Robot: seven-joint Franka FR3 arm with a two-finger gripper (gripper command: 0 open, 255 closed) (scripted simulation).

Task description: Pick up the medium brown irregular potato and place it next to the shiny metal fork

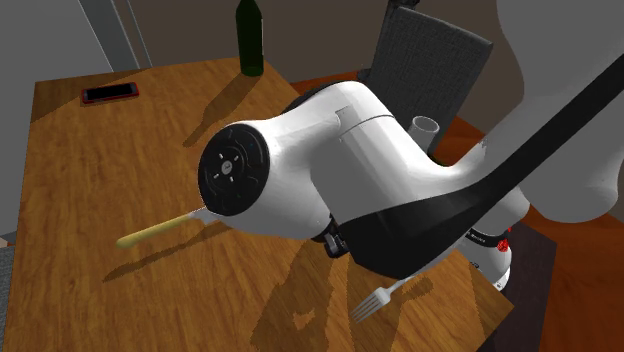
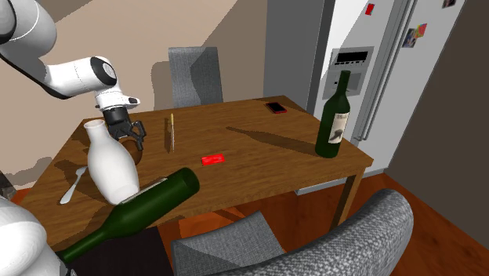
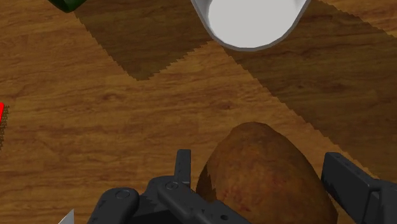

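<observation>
Where the white arm reaches down over a wooden bench (image 2: 258, 157), its black end effector (image 2: 132, 141) has both fingers open on either side of a brown, lumpy potato (image 2: 138, 151). From the wrist camera, the potato (image 3: 264, 184) sits between the two open fingers, with wood grain beyond it and the open mouth of a white vase (image 3: 251, 22) close by. In the second exterior view, the potato is just behind this vase (image 2: 112, 165). I cannot tell whether the potato touches the wood. A metal fork (image 2: 74, 186) lies on the vase's other side, near the bench edge. A green bottle (image 2: 133, 216) lies on its side nearby, and a second bottle (image 2: 333, 118) stands upright at the far end.
</observation>
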